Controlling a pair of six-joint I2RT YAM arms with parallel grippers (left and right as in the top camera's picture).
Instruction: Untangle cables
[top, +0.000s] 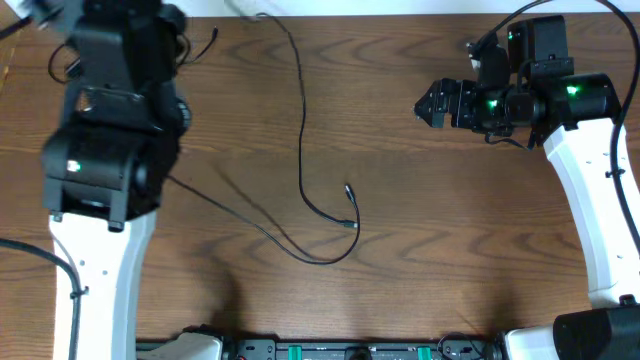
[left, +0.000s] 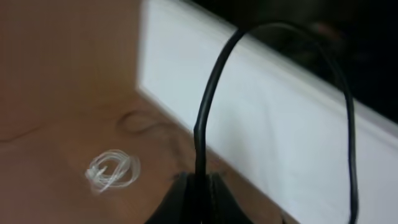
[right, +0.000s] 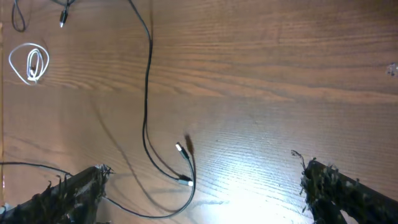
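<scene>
Overhead, two long black cables (top: 303, 150) cross the tabletop (top: 470, 230), their plug ends close together mid-table, with open wood to their right. The left pincer (left: 200, 186) is clamped on a black cable (left: 208, 93) that loops up before a white panel (left: 267, 124) at the far edge. The white coiled cable (left: 113, 171) lies nearby. The right pincer (top: 432, 103) gapes wide, holding nothing, well apart from the cords.

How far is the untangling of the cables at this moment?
Done: the white coiled cable lies apart. In hand: the left end effector pinches one black cable. Left: the long black cables seem to cross near their plugs; the right end effector is open, empty.
</scene>
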